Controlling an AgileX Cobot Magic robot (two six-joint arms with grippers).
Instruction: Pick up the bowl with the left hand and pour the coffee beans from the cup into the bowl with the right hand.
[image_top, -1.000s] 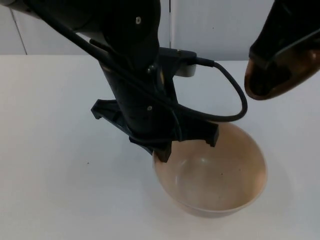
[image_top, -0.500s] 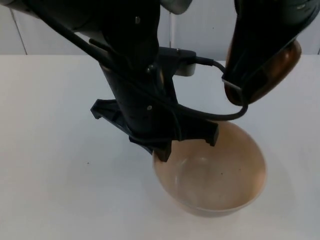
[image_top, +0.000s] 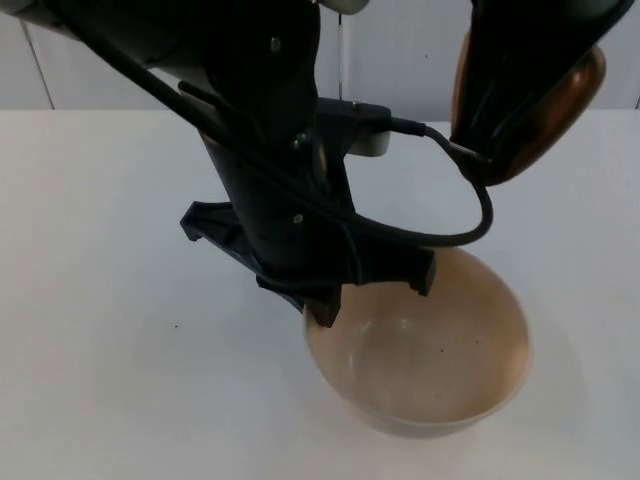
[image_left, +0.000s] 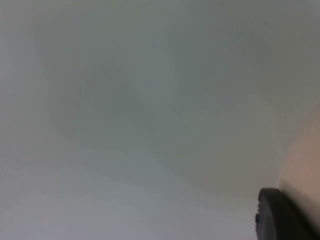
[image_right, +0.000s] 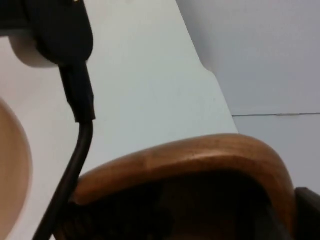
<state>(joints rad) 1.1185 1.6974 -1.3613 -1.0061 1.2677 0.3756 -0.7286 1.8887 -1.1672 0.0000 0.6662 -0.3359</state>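
Observation:
A beige bowl (image_top: 430, 370) sits low in the top view, right of centre. Its inside is bare apart from a few tiny specks. My left gripper (image_top: 325, 305) is shut on the bowl's left rim, and the rim (image_left: 306, 165) shows beside a black fingertip (image_left: 280, 217) in the left wrist view. My right gripper (image_top: 505, 90) is shut on a brown wooden cup (image_top: 545, 110), held tilted high above and behind the bowl. The cup's rim (image_right: 190, 155) arches across the right wrist view, where the bowl's edge (image_right: 12, 150) also appears. The cup's inside is dark, so no beans can be made out.
The white table (image_top: 110, 330) spreads out to the left and in front of the bowl. The grey partition wall (image_top: 420, 50) closes off the back. The left arm's black body (image_top: 270, 150) stands between the bowl and the table's back left.
The right gripper has carried the cup in from the right edge, leftward and closer to the bowl, then slightly up. The left gripper and bowl have hardly moved.

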